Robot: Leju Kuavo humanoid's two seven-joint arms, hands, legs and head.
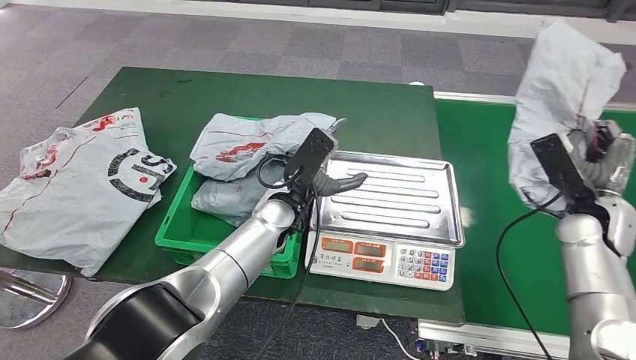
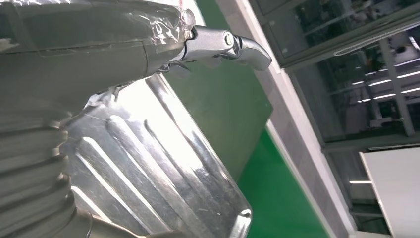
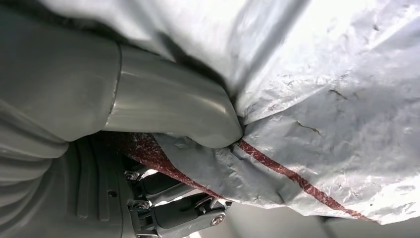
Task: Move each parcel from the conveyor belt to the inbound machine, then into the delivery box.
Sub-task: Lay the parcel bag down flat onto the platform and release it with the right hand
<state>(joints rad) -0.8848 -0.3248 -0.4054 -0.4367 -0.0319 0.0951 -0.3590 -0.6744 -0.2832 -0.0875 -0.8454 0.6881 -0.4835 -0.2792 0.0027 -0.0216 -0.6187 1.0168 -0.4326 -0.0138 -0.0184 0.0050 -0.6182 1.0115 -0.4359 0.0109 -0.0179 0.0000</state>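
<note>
My right hand (image 1: 600,150) grips a grey plastic parcel (image 1: 559,97) and holds it up above the green conveyor belt (image 1: 487,187) at the right. In the right wrist view the thumb (image 3: 173,109) presses into the crumpled parcel (image 3: 337,129), which has a red stripe. My left hand (image 1: 330,180) hovers over the left edge of the scale's steel tray (image 1: 405,199), fingers apart and holding nothing. The left wrist view shows a finger (image 2: 228,44) extended over the ribbed tray (image 2: 163,168). Two grey parcels (image 1: 247,150) lie in the green delivery box (image 1: 180,232).
The scale's keypad and displays (image 1: 382,259) face me at the table's front edge. A large grey parcel (image 1: 82,184) lies flat on the dark green table (image 1: 225,90) at the left. A black cable (image 1: 517,247) hangs from my right wrist.
</note>
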